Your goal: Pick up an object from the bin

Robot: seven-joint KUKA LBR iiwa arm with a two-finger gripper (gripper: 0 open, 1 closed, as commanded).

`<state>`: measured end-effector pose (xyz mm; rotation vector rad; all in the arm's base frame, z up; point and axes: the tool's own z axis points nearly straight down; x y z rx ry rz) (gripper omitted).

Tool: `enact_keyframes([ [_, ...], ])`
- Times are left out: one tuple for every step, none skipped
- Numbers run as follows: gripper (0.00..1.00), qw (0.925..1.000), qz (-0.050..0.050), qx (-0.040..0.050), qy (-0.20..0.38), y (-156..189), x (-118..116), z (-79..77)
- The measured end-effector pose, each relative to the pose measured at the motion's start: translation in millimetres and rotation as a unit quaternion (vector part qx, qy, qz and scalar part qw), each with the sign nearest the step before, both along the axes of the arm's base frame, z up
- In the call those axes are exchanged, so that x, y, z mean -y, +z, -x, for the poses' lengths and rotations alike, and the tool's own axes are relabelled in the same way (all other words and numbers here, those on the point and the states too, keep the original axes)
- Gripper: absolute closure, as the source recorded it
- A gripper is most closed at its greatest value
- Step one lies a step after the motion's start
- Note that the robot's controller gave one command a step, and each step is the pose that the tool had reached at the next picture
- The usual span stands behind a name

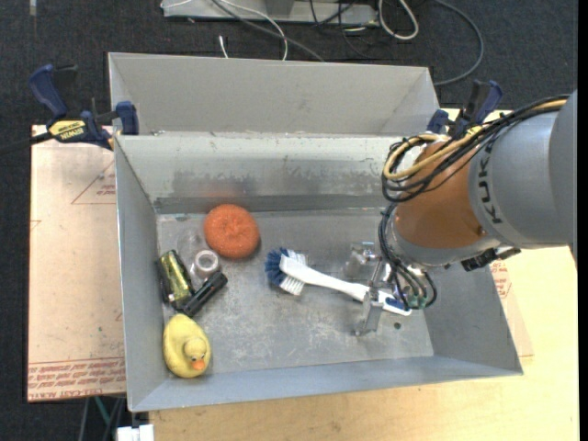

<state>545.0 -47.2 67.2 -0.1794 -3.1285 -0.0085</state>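
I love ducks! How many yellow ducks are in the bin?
1. The yellow duck sits in the lower left corner of the bin. The arm covers the right side, so another may hide there.

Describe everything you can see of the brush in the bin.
The brush lies flat on the bin floor near its middle. It looks plastic: a slim white handle and a head of blue and white bristles at the left end. The handle runs right, its end at the claw. No other thing touches it.
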Motion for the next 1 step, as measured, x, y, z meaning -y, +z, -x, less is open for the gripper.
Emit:
enact_keyframes([
  [0.0,0.9997,0.005,0.0123,0.022,51.5,-4.1,-7.3],
])
